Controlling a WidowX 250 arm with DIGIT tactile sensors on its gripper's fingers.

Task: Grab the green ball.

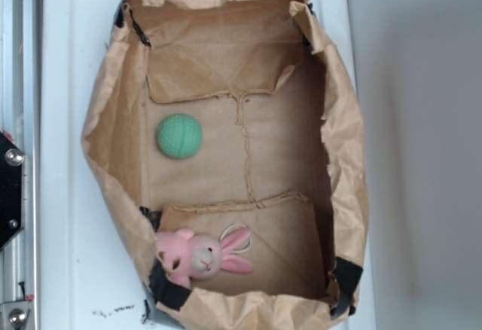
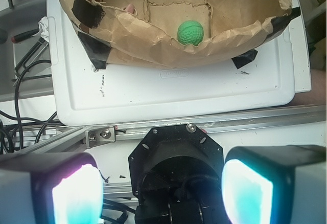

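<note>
The green ball (image 1: 179,135) is a small mint-green knitted sphere lying on the floor of a brown paper-lined box (image 1: 120,104), left of its middle. In the wrist view the green ball (image 2: 190,32) shows just beyond the box's near paper wall (image 2: 153,50). My gripper (image 2: 162,191) is open, its two glowing pads far apart with nothing between them. It hangs outside the box, over the robot's base and the metal rail, well short of the ball. The gripper does not appear in the exterior view.
A pink plush bunny (image 1: 199,255) lies in the box's front left corner. The box stands on a white tray (image 1: 64,194). Black tape (image 2: 89,12) holds the paper corners. A metal rail (image 2: 245,119) and cables (image 2: 25,70) lie by the tray.
</note>
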